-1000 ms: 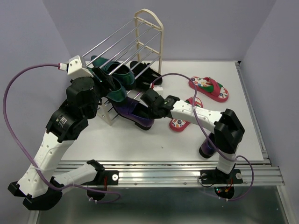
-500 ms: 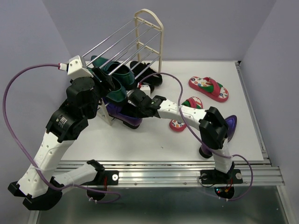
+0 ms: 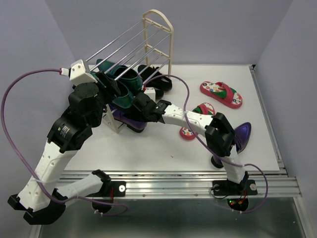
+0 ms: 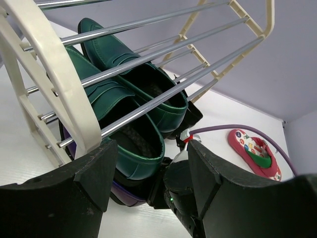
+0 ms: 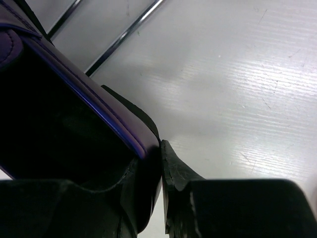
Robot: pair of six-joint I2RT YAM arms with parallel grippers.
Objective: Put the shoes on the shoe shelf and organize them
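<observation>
1. At lower right of the top view, one purple loafer (image 3: pixel 241 135) sits beside the right arm's elbow.
2. Centre frame, the right gripper (image 5: pixel 161 148) is clamped on the second purple loafer (image 5: pixel 89 94), low in the shoe shelf (image 3: pixel 158 29).
3. Left gripper (image 4: pixel 151 168), fingers apart, faces the green shoes (image 4: pixel 124 84).
4. Farther right, red flip-flops (image 3: pixel 222 94) lie on the tabletop (image 3: pixel 148 153).

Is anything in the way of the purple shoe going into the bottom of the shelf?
Nothing visible blocks it. The right gripper grips the purple loafer, already partly under the green shoes at the bottom of the shoe shelf. The black shoes sit farther along. Deeper in is hidden.
</observation>
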